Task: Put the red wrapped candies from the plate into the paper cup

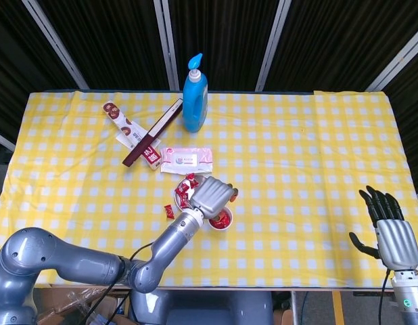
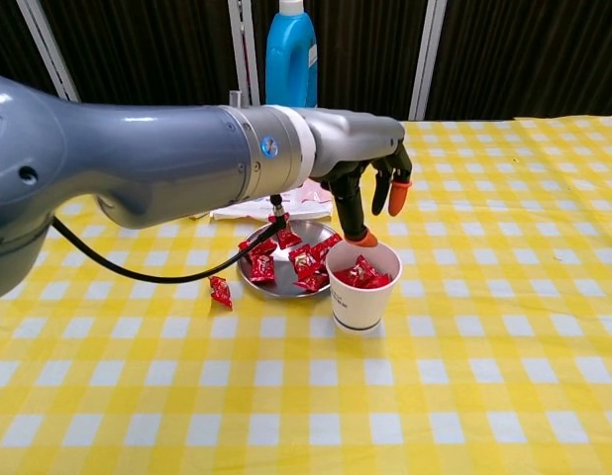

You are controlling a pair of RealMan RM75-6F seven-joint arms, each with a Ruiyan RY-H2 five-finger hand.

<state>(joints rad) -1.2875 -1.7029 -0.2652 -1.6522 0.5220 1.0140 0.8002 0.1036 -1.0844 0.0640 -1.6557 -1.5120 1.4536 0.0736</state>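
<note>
Now the left hand (image 2: 370, 178) hangs released over the cup (image 2: 363, 291); candies (image 2: 291, 255) wait on the plate (image 2: 255, 281) beside it; a low fingertip could tip that cup.

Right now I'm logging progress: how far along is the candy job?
Partly done. The paper cup already holds a few red candies. The left hand hovers over the cup holding nothing, fingers apart. Several candies remain on the plate, and a stray candy lies on the tablecloth beside it.
</note>
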